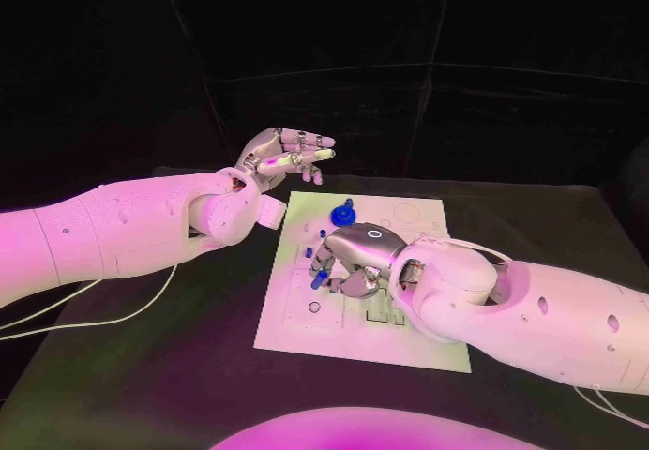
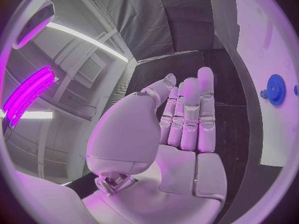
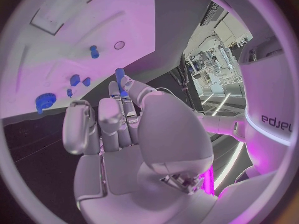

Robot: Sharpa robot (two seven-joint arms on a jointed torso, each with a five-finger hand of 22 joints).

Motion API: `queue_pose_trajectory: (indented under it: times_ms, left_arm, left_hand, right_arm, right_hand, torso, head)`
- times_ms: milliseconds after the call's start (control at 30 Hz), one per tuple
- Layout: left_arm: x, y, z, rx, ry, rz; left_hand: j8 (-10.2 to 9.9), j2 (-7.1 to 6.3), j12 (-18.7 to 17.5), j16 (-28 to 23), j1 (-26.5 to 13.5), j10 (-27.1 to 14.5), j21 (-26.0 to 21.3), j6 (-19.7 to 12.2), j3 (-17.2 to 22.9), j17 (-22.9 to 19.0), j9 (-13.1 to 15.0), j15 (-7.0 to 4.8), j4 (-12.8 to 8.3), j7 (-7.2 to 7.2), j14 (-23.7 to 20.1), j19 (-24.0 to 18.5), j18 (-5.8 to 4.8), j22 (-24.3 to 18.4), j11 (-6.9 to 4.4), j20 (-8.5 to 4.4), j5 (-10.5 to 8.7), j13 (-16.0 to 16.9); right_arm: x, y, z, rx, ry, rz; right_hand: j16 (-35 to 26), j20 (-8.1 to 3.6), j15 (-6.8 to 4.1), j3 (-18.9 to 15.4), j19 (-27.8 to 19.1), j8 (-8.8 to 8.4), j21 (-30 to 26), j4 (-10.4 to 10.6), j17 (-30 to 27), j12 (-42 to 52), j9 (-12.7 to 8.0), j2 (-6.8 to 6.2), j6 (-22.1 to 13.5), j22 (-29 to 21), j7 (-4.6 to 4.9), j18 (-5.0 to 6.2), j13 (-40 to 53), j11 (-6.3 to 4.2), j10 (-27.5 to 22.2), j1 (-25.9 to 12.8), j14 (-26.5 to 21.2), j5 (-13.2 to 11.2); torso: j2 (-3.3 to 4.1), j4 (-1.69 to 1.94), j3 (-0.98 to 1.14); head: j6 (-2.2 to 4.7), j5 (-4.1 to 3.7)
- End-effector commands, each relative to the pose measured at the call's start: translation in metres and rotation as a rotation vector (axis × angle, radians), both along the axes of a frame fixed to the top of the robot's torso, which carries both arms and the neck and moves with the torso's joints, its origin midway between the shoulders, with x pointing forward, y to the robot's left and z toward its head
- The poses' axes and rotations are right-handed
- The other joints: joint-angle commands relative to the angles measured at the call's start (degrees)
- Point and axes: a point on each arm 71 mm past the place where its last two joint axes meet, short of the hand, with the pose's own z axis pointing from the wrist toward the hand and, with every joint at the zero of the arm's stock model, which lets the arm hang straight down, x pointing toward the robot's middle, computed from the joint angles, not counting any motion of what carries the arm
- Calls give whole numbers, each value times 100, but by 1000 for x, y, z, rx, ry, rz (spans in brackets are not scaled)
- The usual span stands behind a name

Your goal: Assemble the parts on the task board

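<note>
The white task board point(image 1: 430, 345) lies in the middle of the table. My right hand point(image 1: 355, 258) hangs well above the board's centre and pinches a blue peg point(image 1: 319, 278) at its fingertips; the peg point(image 3: 119, 76) stands out beyond the fingers in the right wrist view. A blue gear point(image 1: 343, 215) sits near the board's far edge, also seen as the gear point(image 2: 276, 88) and the gear point(image 3: 44, 101). Small blue parts point(image 3: 74, 79) and another point(image 3: 94, 51) stand in the board. My left hand point(image 1: 287, 151) is raised beyond the board's far left corner, fingers point(image 2: 190, 114) straight, holding nothing.
Slots and round recesses mark the board's near half point(image 1: 383, 314). A white cable point(image 1: 82, 319) trails over the black table under my left arm. Dark table surface surrounds the board on all sides.
</note>
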Motion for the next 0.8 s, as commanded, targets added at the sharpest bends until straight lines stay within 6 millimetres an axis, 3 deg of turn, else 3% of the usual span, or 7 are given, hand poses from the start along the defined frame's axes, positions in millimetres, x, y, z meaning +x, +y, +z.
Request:
queue_pose_trajectory:
  times_ms: [33, 333, 800]
  left_arm:
    - [0, -1, 2, -11, -9, -9]
    - [0, -2, 2, -12, -9, -10]
    - [1, -3, 2, -12, -7, -13]
  left_hand:
    - [35, 61, 20, 11, -1, -38, -29, -52, -31, -9, 3, 10, 5, -1, -31, -1, 78, -9, 19, 22, 10, -4]
    - [35, 61, 20, 11, -1, -38, -29, -52, -31, -9, 3, 10, 5, -1, -31, -1, 78, -9, 19, 22, 10, -4]
    - [39, 64, 27, 13, 2, -42, -31, -55, -34, -10, 3, 10, 4, -1, -32, 0, 78, -10, 19, 22, 10, -4]
  right_arm:
    - [-2, 3, -7, -41, 21, 38]
    - [-4, 8, -28, -100, 46, 50]
    - [-3, 13, -33, -111, 25, 49]
  right_hand:
    - [31, 8, -30, 24, 29, 24, 29, -23, -1, -33, 3, -70, 47, 70, 49, -78, 6, -11, 33, -13, 60, 29]
    - [27, 9, -27, 24, 25, 19, 26, -23, -10, -45, 1, -76, 44, 66, 52, -77, 6, -8, 32, -25, 58, 25]
    - [27, 9, -27, 24, 25, 19, 26, -23, -10, -45, 1, -76, 44, 66, 52, -77, 6, -8, 32, -25, 58, 25]
  torso:
    - [-6, -13, 1]
    - [-6, -18, 14]
    - [-3, -13, 4]
  head:
    - [-9, 20]
    - [-24, 39]
    - [-38, 50]
